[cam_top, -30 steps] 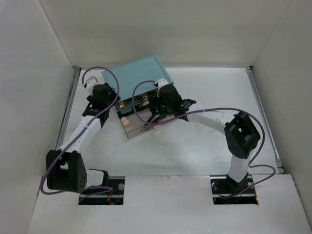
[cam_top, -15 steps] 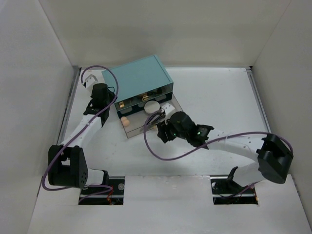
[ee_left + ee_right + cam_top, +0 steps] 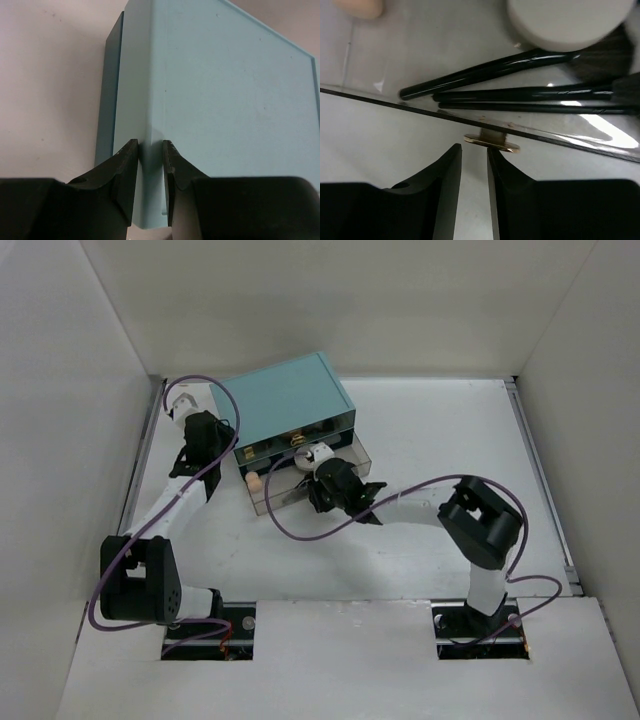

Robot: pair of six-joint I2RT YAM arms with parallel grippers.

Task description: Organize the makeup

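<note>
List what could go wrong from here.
1. The right end effector sits just short of the gold drawer handle with a narrow gap; it may shut on nothing.
2. The left end effector pinches only a corner edge of the teal two-drawer box; it may slip, letting the box swivel.
</note>
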